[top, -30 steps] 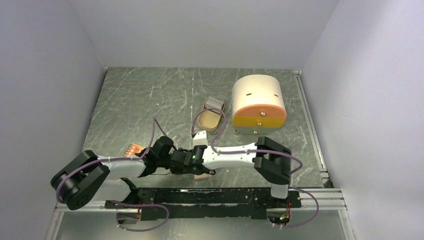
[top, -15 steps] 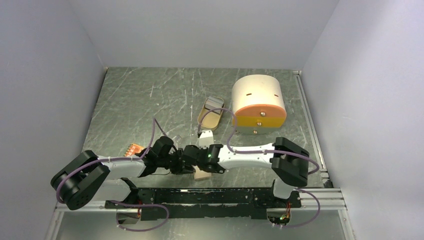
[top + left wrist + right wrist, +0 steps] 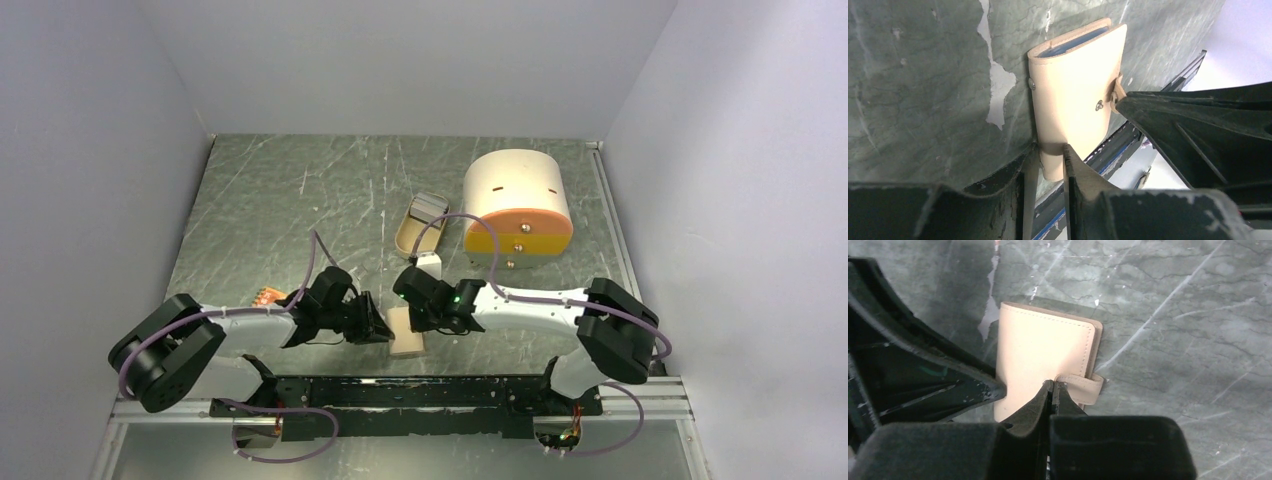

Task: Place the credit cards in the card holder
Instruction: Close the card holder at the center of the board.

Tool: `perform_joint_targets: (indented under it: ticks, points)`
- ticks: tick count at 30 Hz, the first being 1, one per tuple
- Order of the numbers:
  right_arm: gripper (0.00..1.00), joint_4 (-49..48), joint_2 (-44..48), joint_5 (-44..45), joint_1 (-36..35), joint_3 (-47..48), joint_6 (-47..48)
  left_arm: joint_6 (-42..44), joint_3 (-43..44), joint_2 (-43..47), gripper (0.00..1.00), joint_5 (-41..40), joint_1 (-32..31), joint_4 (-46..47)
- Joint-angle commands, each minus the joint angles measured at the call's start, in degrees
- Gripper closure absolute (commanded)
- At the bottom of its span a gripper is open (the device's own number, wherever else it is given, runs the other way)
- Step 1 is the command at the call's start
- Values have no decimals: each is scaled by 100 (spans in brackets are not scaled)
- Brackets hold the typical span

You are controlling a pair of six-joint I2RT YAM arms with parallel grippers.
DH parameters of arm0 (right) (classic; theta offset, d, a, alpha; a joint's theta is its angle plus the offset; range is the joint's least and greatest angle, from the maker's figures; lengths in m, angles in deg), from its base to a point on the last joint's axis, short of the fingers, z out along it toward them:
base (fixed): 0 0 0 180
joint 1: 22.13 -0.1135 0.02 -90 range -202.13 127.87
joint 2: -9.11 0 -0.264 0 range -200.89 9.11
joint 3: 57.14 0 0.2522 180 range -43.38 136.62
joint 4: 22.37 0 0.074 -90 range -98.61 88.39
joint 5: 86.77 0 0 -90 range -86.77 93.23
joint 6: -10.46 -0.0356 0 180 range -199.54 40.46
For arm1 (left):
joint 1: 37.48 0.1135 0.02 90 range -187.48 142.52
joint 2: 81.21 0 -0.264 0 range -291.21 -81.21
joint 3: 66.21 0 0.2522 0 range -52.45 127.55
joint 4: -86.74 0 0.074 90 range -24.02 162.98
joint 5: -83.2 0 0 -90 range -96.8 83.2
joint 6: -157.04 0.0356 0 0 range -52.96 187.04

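The beige card holder lies closed and flat near the table's front edge. In the left wrist view a light blue credit card shows as a thin edge inside the card holder's far open end. My left gripper is part open at the holder's near corner, one finger on each side. My right gripper is shut with nothing between its fingers, its tips resting on the card holder beside the snap tab. From above, the left gripper and right gripper flank the holder.
An oval tan tin with its lid stands mid-table. A large cream box with an orange front is right of it. An orange-red dotted piece lies by the left arm. A black rail runs along the near edge.
My right arm has swung to the right, off the left gripper, uncovering the holder. Its shut tips now rest at the snap tab. The left gripper shifted slightly right.
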Motion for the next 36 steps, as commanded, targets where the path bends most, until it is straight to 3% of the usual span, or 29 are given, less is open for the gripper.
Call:
perform_joint_targets:
  ticks: [1, 36]
  points:
    - [100, -340, 165, -390, 88, -112, 226, 40, 106, -86, 71, 19, -27, 169]
    - [100, -489, -383, -665, 124, -205, 216, 99, 122, -100, 74, -51, -27, 66]
